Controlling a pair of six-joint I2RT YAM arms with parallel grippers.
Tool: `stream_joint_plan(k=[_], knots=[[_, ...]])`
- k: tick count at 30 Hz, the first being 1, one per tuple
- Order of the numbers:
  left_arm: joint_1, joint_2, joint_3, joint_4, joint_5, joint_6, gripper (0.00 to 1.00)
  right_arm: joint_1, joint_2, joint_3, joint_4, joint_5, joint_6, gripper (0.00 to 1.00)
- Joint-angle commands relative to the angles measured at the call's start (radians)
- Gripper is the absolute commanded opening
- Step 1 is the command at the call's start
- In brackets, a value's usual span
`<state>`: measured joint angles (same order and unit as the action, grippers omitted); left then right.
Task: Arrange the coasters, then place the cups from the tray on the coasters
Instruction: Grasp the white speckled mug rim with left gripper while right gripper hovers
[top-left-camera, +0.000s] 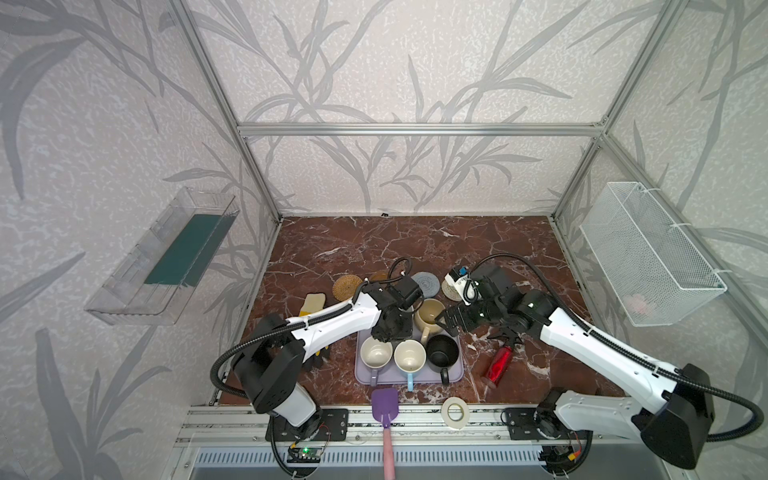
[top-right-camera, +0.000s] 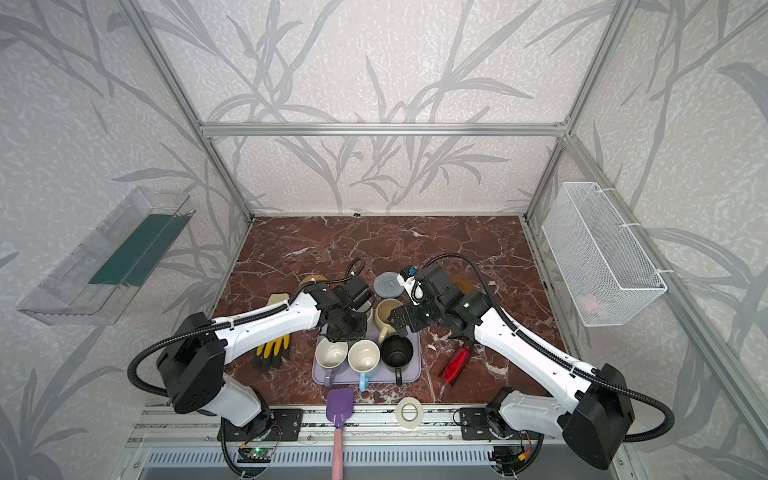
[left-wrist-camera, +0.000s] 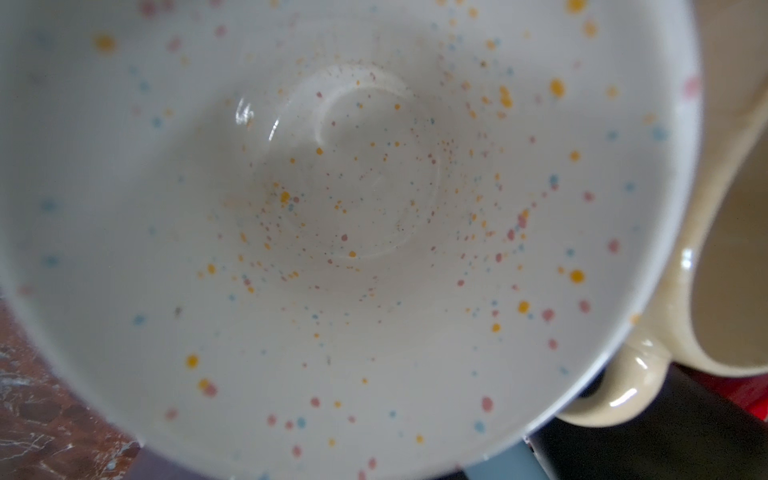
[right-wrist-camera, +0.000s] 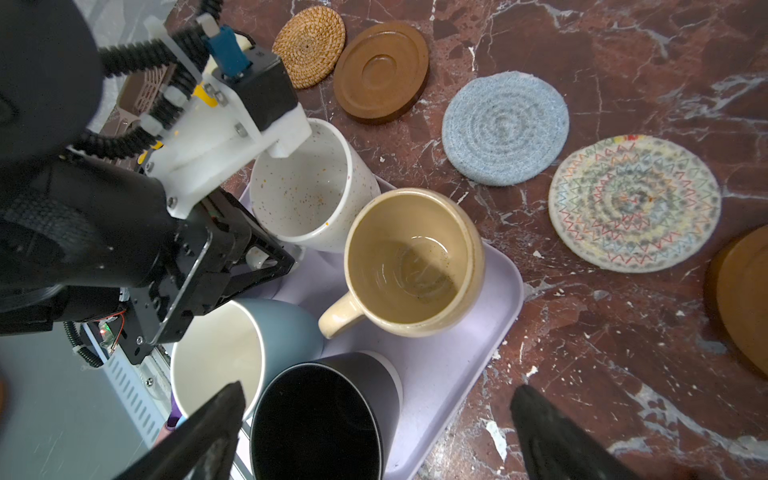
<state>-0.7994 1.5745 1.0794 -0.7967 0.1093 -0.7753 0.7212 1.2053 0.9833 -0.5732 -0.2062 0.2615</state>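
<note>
Five cups stand on the lilac tray (top-left-camera: 455, 374): white speckled (right-wrist-camera: 307, 187), cream-yellow (top-left-camera: 430, 316), lilac (top-left-camera: 376, 353), light blue (top-left-camera: 409, 357) and black (top-left-camera: 442, 351). My left gripper (right-wrist-camera: 249, 257) is shut on the white cup's handle, and that cup's inside (left-wrist-camera: 332, 208) fills the left wrist view. My right gripper (right-wrist-camera: 378, 436) hangs open above the black cup (right-wrist-camera: 320, 419) and the tray's edge. Behind the tray lie the coasters: orange rattan (right-wrist-camera: 309, 45), amber-brown (right-wrist-camera: 380, 70), grey-blue (right-wrist-camera: 505, 129), beige (right-wrist-camera: 633, 203) and a second amber-brown (right-wrist-camera: 744, 299).
A red bottle (top-left-camera: 498, 363) lies right of the tray. Yellow-black gloves (top-right-camera: 274, 349) lie to its left under the left arm. A purple spatula (top-left-camera: 384, 409) and a white tape ring (top-left-camera: 456, 412) sit at the front edge. A mesh basket (top-left-camera: 648, 253) hangs on the right wall.
</note>
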Motion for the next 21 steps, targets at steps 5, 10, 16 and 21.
stream_joint_plan(k=[5,10,16,21], knots=[[-0.001,-0.013,0.061,-0.061,-0.055,0.039,0.0,0.005,-0.024,0.023,0.012,0.013,0.002,1.0],[-0.001,-0.044,0.095,-0.102,-0.081,0.054,0.0,0.005,-0.017,0.027,0.017,0.011,0.007,1.0],[0.0,-0.065,0.101,-0.096,-0.092,0.055,0.0,0.005,-0.015,0.034,0.023,0.013,0.009,1.0],[0.0,-0.099,0.122,-0.101,-0.097,0.051,0.0,0.006,-0.025,0.04,0.039,-0.011,-0.008,1.0]])
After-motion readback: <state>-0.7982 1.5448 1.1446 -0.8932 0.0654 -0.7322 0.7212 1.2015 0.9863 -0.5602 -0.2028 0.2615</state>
